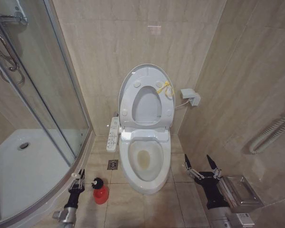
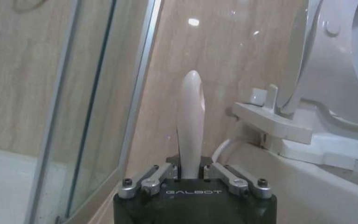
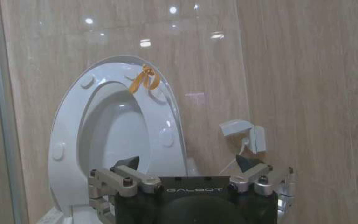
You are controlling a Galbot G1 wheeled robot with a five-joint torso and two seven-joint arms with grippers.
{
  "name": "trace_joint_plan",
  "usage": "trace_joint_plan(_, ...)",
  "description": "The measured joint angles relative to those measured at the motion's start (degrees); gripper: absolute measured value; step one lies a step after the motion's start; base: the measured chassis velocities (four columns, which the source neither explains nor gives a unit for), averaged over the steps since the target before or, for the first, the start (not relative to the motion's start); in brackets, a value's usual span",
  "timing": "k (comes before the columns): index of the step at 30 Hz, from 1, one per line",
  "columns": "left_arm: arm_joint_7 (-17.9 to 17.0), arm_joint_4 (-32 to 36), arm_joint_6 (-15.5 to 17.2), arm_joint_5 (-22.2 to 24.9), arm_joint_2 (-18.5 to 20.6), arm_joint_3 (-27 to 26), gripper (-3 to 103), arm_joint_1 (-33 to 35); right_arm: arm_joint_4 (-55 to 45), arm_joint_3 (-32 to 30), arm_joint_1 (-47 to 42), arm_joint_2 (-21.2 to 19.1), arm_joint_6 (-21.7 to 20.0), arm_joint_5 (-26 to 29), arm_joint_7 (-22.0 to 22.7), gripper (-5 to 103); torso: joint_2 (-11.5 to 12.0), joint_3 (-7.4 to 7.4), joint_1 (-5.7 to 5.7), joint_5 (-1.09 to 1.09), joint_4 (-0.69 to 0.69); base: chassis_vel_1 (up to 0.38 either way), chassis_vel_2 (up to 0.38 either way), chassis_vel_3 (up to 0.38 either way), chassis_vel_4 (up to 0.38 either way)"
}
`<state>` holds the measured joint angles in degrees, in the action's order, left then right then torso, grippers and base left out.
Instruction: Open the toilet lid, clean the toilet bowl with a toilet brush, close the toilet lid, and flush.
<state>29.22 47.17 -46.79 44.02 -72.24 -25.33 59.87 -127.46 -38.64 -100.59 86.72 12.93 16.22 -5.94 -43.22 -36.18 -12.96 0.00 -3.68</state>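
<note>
**A:** While the toilet lid (image 1: 147,78) stands raised against the wall behind the toilet bowl (image 1: 145,164), where is the seat?

**B:** Up as well, leaning on the lid's underside. A yellow tie (image 1: 165,89) hangs from the seat (image 1: 125,102) near its upper edge, on the side toward the wall socket box (image 1: 191,96). The bowl is uncovered, with a brownish stain inside.

**A:** And the toilet brush (image 2: 191,126)?

**B:** Its white handle is in the left gripper (image 2: 190,176), whose fingers are closed narrow on the handle's lower part. In the head view that gripper (image 1: 77,183) sits low on the floor side of the bowl toward the shower glass (image 1: 42,95). The red holder (image 1: 100,194) stands on the floor tiles between that gripper and the bowl's foot, with something dark at its top; I cannot tell from here whether that is the bristle head.

**A:** What about the other arm?

**B:** The right gripper (image 1: 202,167) hovers on the opposite side of the bowl, near a metal box (image 1: 241,192). Its fingers are spread wide and hold nothing; in its own wrist view the dark fingertips (image 3: 127,163) point toward the raised seat.

**A:** Anything else beside the bowl?

**B:** A white control panel (image 1: 113,134) juts out from the bowl's rear on the shower side, and a small floor drain (image 1: 113,164) lies just below it.
</note>
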Motion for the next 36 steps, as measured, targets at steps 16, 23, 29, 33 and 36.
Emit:
trace_joint_plan(16,-0.44,1.18,0.0,-1.63,-0.37,0.55,18,2.96,0.0,0.0,0.0,0.0,0.0,0.0,0.0,100,0.0,0.0,0.0,0.0,0.0,0.0,0.0,0.0,0.0)
trace_joint_plan(23,-0.38,-0.02,0.0,-1.76,-0.03,0.28,18,3.24,0.0,0.0,0.0,0.0,0.0,0.0,0.0,100,0.0,0.0,0.0,0.0,0.02,0.0,0.0,0.0,0.0)
trace_joint_plan(29,0.09,-2.48,-0.02,-1.97,-0.12,0.31,18,1.86,0.0,0.0,0.0,0.0,0.0,0.0,0.0,100,-0.01,0.0,0.0,-0.01,0.0,0.0,0.0,0.0,0.0)
trace_joint_plan(33,0.3,-4.59,-0.07,-2.82,-0.06,0.39,18,0.74,0.0,0.0,0.0,0.0,0.0,0.0,0.0,100,0.0,0.0,0.0,-0.01,0.02,0.0,0.0,0.0,0.0)
trace_joint_plan(36,0.77,-7.49,-0.13,-4.17,0.11,0.48,18,-0.62,0.0,0.0,0.0,0.0,0.0,0.0,0.0,100,0.0,0.0,0.0,0.0,0.01,0.0,0.0,0.0,0.0)
